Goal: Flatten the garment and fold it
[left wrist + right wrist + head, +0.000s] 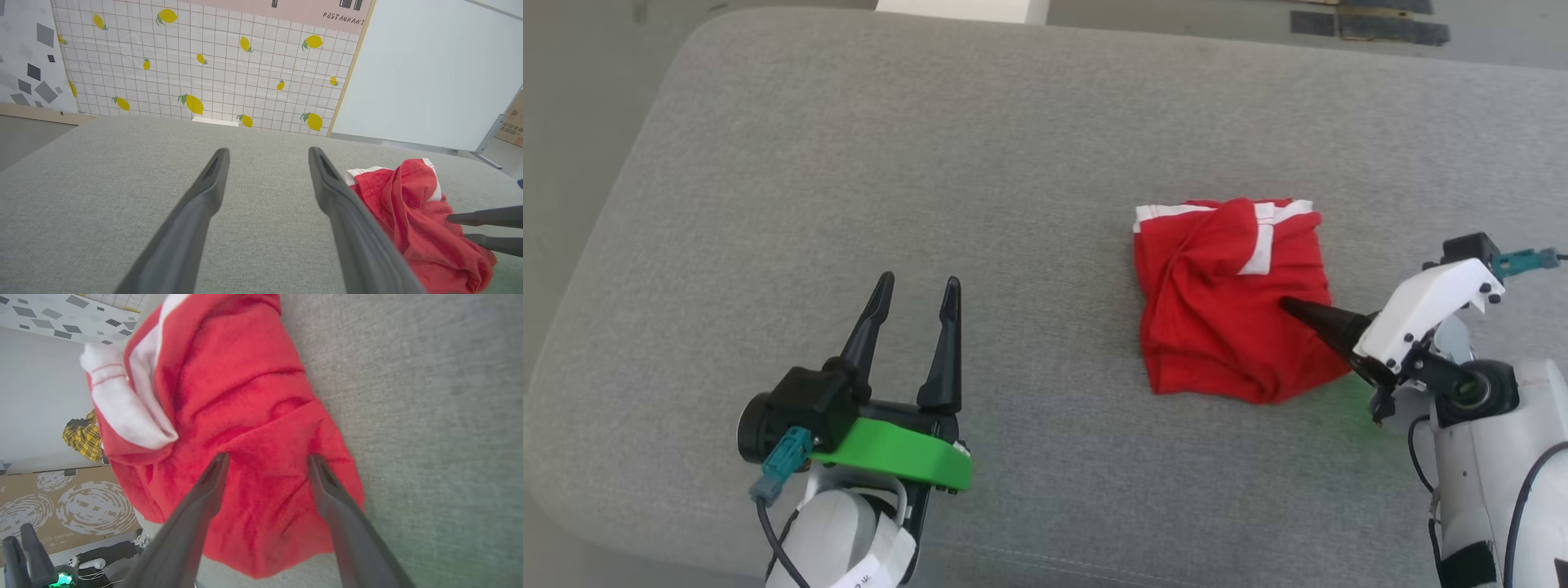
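The garment (1225,294), red with white stripes, lies bunched in a rumpled heap on the grey cushion (931,163), right of centre. My right gripper (1290,309) reaches in from the right, turned on its side, its open fingers over the heap's near right part with red cloth (261,416) between and beyond the tips. My left gripper (915,294) hovers open and empty over bare cushion at the lower left, well apart from the cloth. In the left wrist view the garment (408,212) lies to the right, with the right gripper's fingers (486,216) against it.
The cushion's rounded edges drop to the floor at the left and near sides. A lemon-print wall panel (204,61) and a white board (429,73) stand beyond the far edge. A cardboard box (61,502) and yellow plaid cloth (83,437) lie off the cushion.
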{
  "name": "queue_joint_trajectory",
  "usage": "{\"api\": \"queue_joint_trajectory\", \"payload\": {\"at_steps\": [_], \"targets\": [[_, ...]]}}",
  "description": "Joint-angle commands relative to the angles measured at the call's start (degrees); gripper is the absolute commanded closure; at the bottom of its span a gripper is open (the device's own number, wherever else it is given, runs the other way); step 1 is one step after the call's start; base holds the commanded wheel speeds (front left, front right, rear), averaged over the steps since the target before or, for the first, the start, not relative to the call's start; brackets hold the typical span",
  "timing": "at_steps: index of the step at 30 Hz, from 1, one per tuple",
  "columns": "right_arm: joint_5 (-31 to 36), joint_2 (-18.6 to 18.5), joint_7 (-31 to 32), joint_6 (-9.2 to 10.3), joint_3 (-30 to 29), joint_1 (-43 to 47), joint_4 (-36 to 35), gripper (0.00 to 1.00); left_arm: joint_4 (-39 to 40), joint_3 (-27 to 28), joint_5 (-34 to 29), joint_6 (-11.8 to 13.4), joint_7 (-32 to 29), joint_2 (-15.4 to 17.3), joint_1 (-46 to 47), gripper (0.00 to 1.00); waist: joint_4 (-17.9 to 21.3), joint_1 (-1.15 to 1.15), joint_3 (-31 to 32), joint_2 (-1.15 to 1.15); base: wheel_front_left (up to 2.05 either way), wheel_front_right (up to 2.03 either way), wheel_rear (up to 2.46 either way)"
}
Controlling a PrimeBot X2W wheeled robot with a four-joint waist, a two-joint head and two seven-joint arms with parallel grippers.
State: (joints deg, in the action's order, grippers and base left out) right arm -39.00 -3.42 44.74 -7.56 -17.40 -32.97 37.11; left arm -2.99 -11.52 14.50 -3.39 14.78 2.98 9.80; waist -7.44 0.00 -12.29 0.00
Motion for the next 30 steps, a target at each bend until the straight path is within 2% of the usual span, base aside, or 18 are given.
{"api": "queue_joint_trajectory", "payload": {"at_steps": [1,4,5,6,9,15,19,25,30], "targets": [[-0.07,0.10,1.23,0.08,0.07,-0.99,0.75,0.00,0.07,0.00,0.76,0.37,0.22,-0.11,0.84,0.00,-1.02,0.00,-0.62,0.00,0.00,0.00,0.00],[-0.85,0.28,3.42,0.08,0.87,-1.59,1.13,0.00,0.03,-0.06,0.89,0.41,0.22,-0.11,0.85,0.00,-1.30,0.00,-0.47,0.00,0.00,0.00,0.00],[-1.45,0.34,3.93,0.08,1.07,-1.80,1.04,0.29,0.01,-0.04,0.93,0.43,0.22,-0.11,0.83,0.00,-1.33,0.00,-0.39,0.00,0.00,0.00,0.00],[-1.90,0.38,4.34,0.08,1.31,-1.97,0.93,0.52,0.00,-0.02,0.94,0.46,0.22,-0.11,0.82,0.00,-1.32,0.00,-0.34,0.00,0.00,0.00,0.00],[-2.88,0.47,4.70,0.08,2.73,-2.32,-0.39,1.00,0.16,0.02,0.98,0.68,0.22,-0.11,0.80,0.00,-1.08,0.00,-0.20,0.00,0.00,0.00,0.00],[-4.65,0.52,5.89,0.08,6.10,-3.46,-3.45,1.00,0.63,0.45,0.57,0.73,0.22,-0.11,0.52,0.00,0.98,0.00,-0.14,0.00,0.00,0.00,0.00],[-2.63,0.14,7.00,0.08,9.03,-4.67,-6.24,1.00,1.03,0.97,-0.15,0.43,0.22,-0.11,0.53,0.00,3.66,0.00,-0.41,0.00,0.00,0.00,0.00],[5.85,-4.85,6.28,0.08,16.71,-7.43,-11.93,1.00,2.32,1.45,-1.68,-0.26,0.22,-0.11,1.51,0.00,9.65,0.00,-2.41,0.00,0.00,0.00,0.00],[10.05,-8.35,4.14,0.08,18.60,-9.54,-13.37,1.00,3.41,0.82,-3.51,-1.22,0.22,-0.11,3.47,0.00,15.50,0.00,-5.28,0.00,0.00,0.00,0.00]]}}
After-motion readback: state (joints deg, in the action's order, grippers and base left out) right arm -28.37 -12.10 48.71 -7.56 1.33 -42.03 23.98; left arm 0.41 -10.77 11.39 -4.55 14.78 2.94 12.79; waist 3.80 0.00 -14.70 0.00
